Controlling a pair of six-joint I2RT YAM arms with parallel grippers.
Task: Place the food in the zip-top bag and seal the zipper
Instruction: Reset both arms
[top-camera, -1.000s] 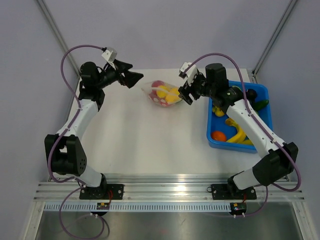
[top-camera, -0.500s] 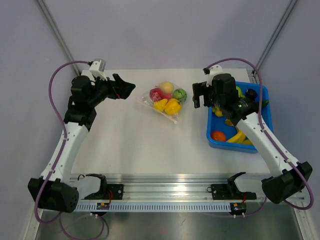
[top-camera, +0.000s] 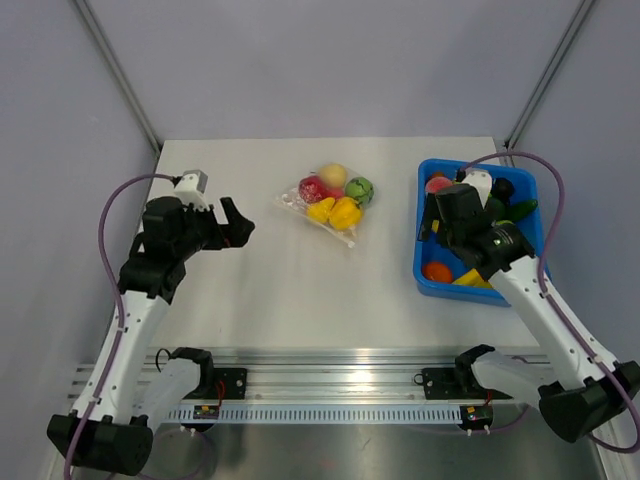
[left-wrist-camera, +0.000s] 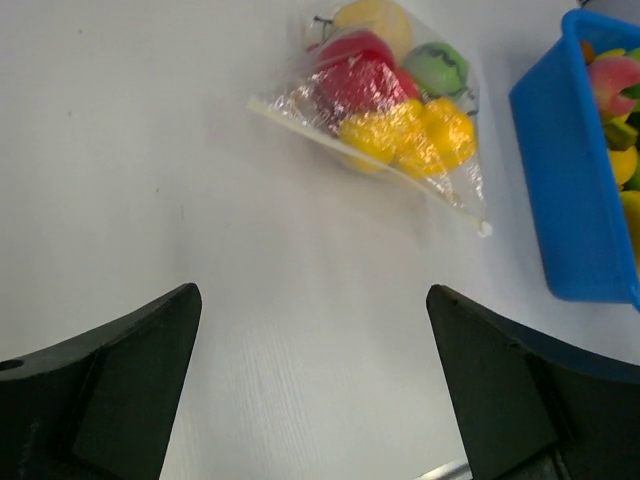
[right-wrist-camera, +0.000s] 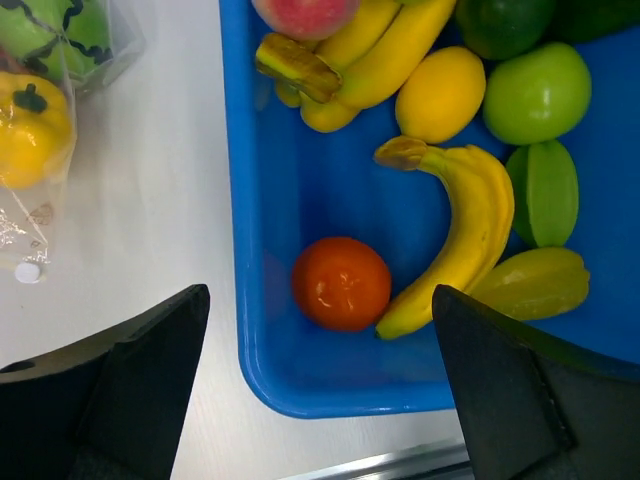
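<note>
Where the task's thing lies: the clear crinkly plastic zip-top bag (top-camera: 336, 226) rests flat on the white counter (top-camera: 280, 300), toward the far middle, between the two arms and apart from both hands
Bag's look: wrinkled, shiny film bulging over its load, roughly rectangular, set slantwise to the counter's edges
Zipper: a thin pale ridged zipper strip (left-wrist-camera: 300, 128) forms the bag's near edge and lies in one straight line; whether it is pressed shut all along I cannot tell
Inside the bag: a glossy red round fruit (left-wrist-camera: 355, 80), a pale yellow round fruit (left-wrist-camera: 372, 18) at the far end, a green ball with dark stripes (left-wrist-camera: 438, 68), and two bright yellow pieces (left-wrist-camera: 445, 130) just behind the strip, all crowded and touching
Blue rectangular plastic bin (top-camera: 428, 274): stands on the counter's right side, well apart from the bag
Inside the bin: an orange-red round fruit (right-wrist-camera: 341, 283) near the left wall, a curved yellow banana (right-wrist-camera: 470, 240) touching it, a second banana bunch (right-wrist-camera: 370, 50), a yellow lemon (right-wrist-camera: 440, 93), a green apple (right-wrist-camera: 535, 92), a green ridged slice (right-wrist-camera: 550, 192) and a yellow-green star-shaped fruit (right-wrist-camera: 535, 283)
Left hand (left-wrist-camera: 312, 292): fingers spread wide, holding nothing, above bare counter on the near-left side of the bag
Right hand (right-wrist-camera: 320, 291): fingers spread wide, holding nothing, above the bin's left wall, over the orange-red fruit
</note>
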